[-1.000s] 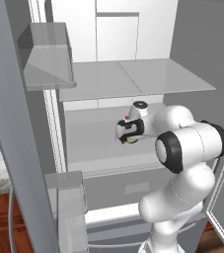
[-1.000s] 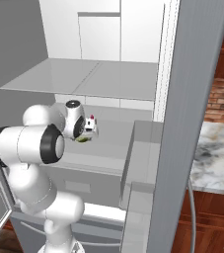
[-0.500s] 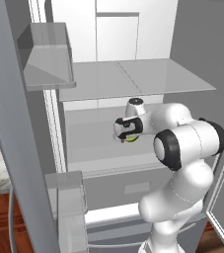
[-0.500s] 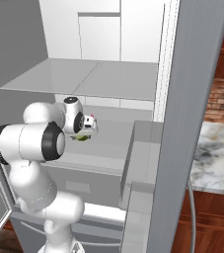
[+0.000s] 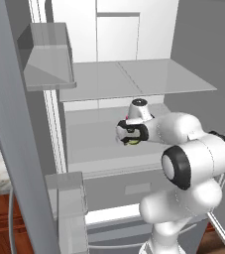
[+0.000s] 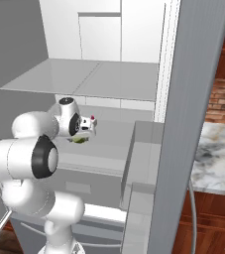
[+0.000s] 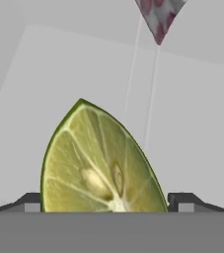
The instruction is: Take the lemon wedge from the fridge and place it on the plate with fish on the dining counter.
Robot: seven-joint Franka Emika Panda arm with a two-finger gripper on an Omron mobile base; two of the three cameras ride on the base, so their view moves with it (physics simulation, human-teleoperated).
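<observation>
The fridge point(image 5: 134, 79) stands open, and my arm reaches in over its middle shelf point(image 6: 109, 149). The lemon wedge point(image 7: 101, 168) is yellow-green with its cut face toward the hand camera, and it fills the gap between the two dark fingertips point(image 7: 32, 200). Both tips rest against its sides, so my gripper point(image 7: 106, 200) is shut on it. From the base, the lemon wedge point(image 5: 132, 141) point(image 6: 79, 140) shows as a small green patch under my gripper point(image 5: 130, 136) point(image 6: 82, 135), just above the shelf. The plate and the fish are out of view.
A small white bottle with a red cap point(image 6: 91, 121) point(image 7: 158, 20) stands just behind the wedge. Door bins point(image 5: 47, 54) point(image 6: 143, 149) jut out on both sides of the arm. A glass shelf point(image 5: 139, 74) hangs close above the hand. A marbled counter point(image 6: 218, 158) lies beyond the right door.
The fingers have drawn in a little onto the wedge. The hand has barely shifted over the shelf.
</observation>
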